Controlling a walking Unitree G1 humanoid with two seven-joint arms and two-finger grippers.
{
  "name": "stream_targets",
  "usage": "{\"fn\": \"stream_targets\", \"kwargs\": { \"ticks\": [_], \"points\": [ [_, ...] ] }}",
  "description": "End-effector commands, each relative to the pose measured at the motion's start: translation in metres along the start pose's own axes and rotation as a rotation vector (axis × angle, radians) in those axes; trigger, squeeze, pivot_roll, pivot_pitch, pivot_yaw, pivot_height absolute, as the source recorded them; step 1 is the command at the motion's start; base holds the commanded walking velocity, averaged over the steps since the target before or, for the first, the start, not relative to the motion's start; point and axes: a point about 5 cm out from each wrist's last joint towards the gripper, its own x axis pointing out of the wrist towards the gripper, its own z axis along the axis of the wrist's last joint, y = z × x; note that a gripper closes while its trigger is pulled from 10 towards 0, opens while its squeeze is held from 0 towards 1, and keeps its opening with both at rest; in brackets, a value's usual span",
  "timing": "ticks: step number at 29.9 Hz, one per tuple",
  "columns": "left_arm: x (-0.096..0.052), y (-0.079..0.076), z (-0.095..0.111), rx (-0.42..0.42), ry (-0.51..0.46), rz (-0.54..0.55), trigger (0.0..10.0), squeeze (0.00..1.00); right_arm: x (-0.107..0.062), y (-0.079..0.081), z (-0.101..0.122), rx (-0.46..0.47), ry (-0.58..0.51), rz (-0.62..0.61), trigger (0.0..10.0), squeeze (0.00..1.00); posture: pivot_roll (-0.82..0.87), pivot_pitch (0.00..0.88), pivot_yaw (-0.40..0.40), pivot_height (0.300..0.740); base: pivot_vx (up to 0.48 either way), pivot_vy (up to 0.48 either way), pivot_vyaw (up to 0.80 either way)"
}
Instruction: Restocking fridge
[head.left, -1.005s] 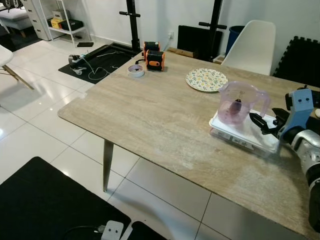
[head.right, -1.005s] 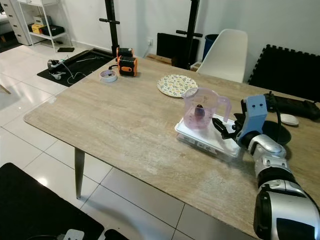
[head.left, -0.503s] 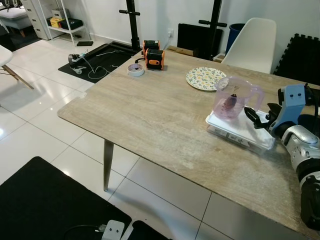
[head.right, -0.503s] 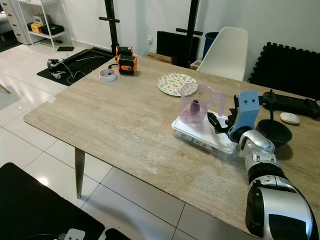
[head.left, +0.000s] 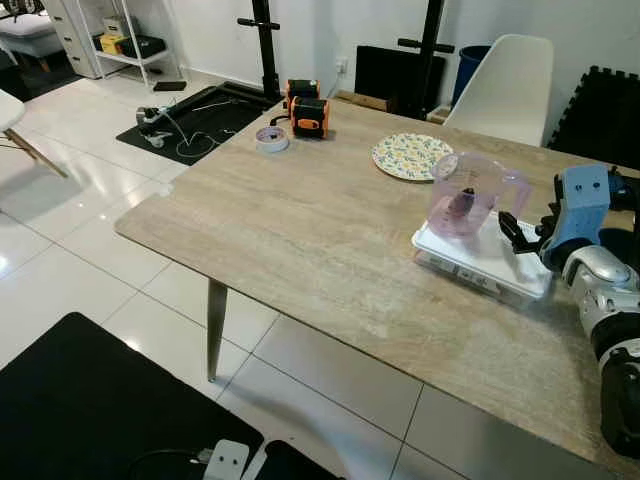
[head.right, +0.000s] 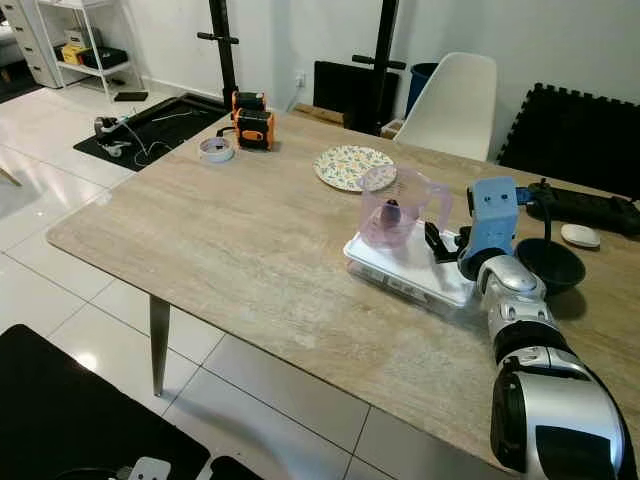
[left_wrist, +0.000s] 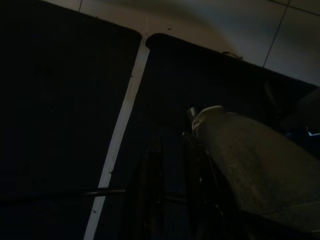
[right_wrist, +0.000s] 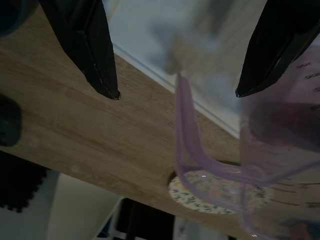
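Having drawn back slightly from a second ago, now hanging at 3 o'clock of the purple measuring jug (head.right: 393, 208): right gripper (head.right: 437, 243), fingers spread wide, holding nothing, with the jug's handle between the fingertips (right_wrist: 102, 80) in the right wrist view. Jug still sitting upright.

Sitting at 10 o'clock on the wooden table (head.left: 300, 230): a roll of tape (head.left: 271, 140), with two orange-and-black devices (head.left: 307, 110) just beside it at 2 o'clock. Lying toward 12 o'clock: a floral plate (head.left: 412, 157), bare. Standing on the lid of a white container (head.left: 480, 265): the jug, holding a small dark object at the bottom, too small to tell. Resting at 3 o'clock of the arm: a dark bowl (head.right: 550, 265), contents not discernible.

Hanging idle over dark floor mats: left gripper (left_wrist: 167, 165), fingers narrow, nearly together.
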Motion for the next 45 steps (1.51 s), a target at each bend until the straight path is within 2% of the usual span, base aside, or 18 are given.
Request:
{"fn": "stream_targets", "kwargs": {
  "ticks": [1, 12, 27, 33, 39, 40, 41, 42, 44, 45],
  "points": [
    [-0.015, -0.007, -0.052, 0.03, 0.204, -0.034, 10.0, 0.0, 0.002, 0.006, -0.003, 0.019, 0.022, 0.002, 10.0, 0.0, -0.04, 0.107, -0.023, 0.74, 0.0, 0.0, 0.0],
    [-0.017, -0.009, -0.058, 0.032, 0.213, -0.038, 10.0, 0.0, 0.011, 0.029, 0.002, 0.062, 0.001, -0.031, 10.0, 0.0, -0.02, 0.124, -0.027, 0.74, 0.0, 0.0, 0.0],
    [-0.021, -0.008, -0.065, 0.037, 0.226, -0.038, 10.0, 0.0, 0.012, 0.022, 0.01, 0.041, -0.006, -0.13, 10.0, 0.0, -0.01, 0.141, -0.027, 0.74, 0.0, 0.0, 0.0],
    [-0.021, -0.008, -0.066, 0.038, 0.226, -0.04, 10.0, 0.0, 0.013, 0.022, 0.013, 0.057, -0.013, -0.145, 10.0, 0.0, -0.01, 0.145, -0.026, 0.74, 0.0, 0.0, 0.0],
    [-0.022, -0.01, -0.067, 0.043, 0.226, -0.044, 10.0, 0.0, 0.016, 0.02, 0.025, 0.082, -0.049, -0.2, 10.0, 0.0, 0.0, 0.145, -0.029, 0.74, 0.0, 0.0, 0.0],
    [-0.022, -0.01, -0.068, 0.044, 0.226, -0.045, 10.0, 0.0, 0.016, 0.02, 0.028, 0.084, -0.057, -0.207, 6.2, 0.0, 0.0, 0.145, -0.03, 0.74, 0.0, 0.0, 0.0],
    [-0.022, -0.01, -0.068, 0.044, 0.226, -0.045, 10.0, 0.0, 0.017, 0.02, 0.03, 0.084, -0.064, -0.209, 5.0, 0.0, 0.0, 0.145, -0.03, 0.74, 0.0, 0.0, 0.0],
    [-0.022, -0.01, -0.068, 0.044, 0.226, -0.044, 10.0, 0.0, 0.017, 0.021, 0.032, 0.082, -0.069, -0.212, 4.4, 0.0, 0.0, 0.144, -0.03, 0.74, 0.0, 0.0, 0.0],
    [-0.022, -0.01, -0.068, 0.044, 0.226, -0.044, 10.0, 0.0, 0.017, 0.021, 0.033, 0.08, -0.072, -0.214, 4.4, 0.0, 0.0, 0.144, -0.03, 0.74, 0.0, 0.0, 0.0],
    [-0.022, -0.01, -0.068, 0.044, 0.225, -0.044, 10.0, 0.0, 0.018, 0.021, 0.034, 0.081, -0.075, -0.214, 0.4, 0.0, 0.01, 0.143, -0.031, 0.74, 0.0, 0.0, 0.0]
  ]
}}
